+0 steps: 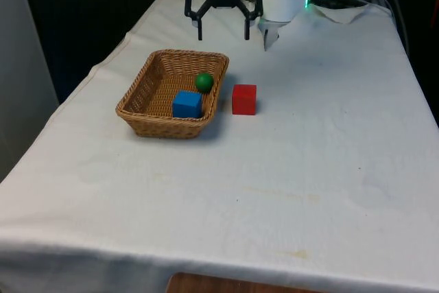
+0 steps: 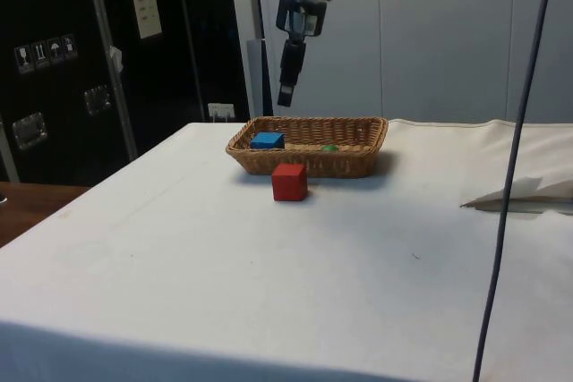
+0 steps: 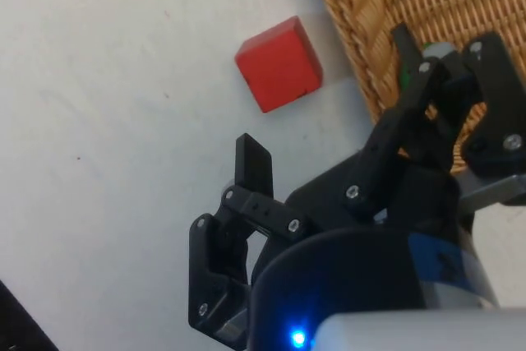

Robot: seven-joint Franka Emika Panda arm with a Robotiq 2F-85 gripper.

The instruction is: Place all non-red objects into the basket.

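- The black two-finger hand (image 1: 223, 32) hangs released and empty, high above the surface.
- The blue cube (image 1: 186, 103) and the green ball (image 1: 204, 81) lie inside the woven wicker basket (image 1: 140, 88); both look light, and the ball probably rolls.
- The red cube (image 1: 243, 99) stands just beside the basket.

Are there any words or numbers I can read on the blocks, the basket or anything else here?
Blue block, red block, green ball, basket: no writing on any of them.
Pale sheet on the dark cabinets in the side view: printed lines, too small to read.
Small square stickers on the same cabinets: picture signs, too blurred to make out.
White cloth: no text.
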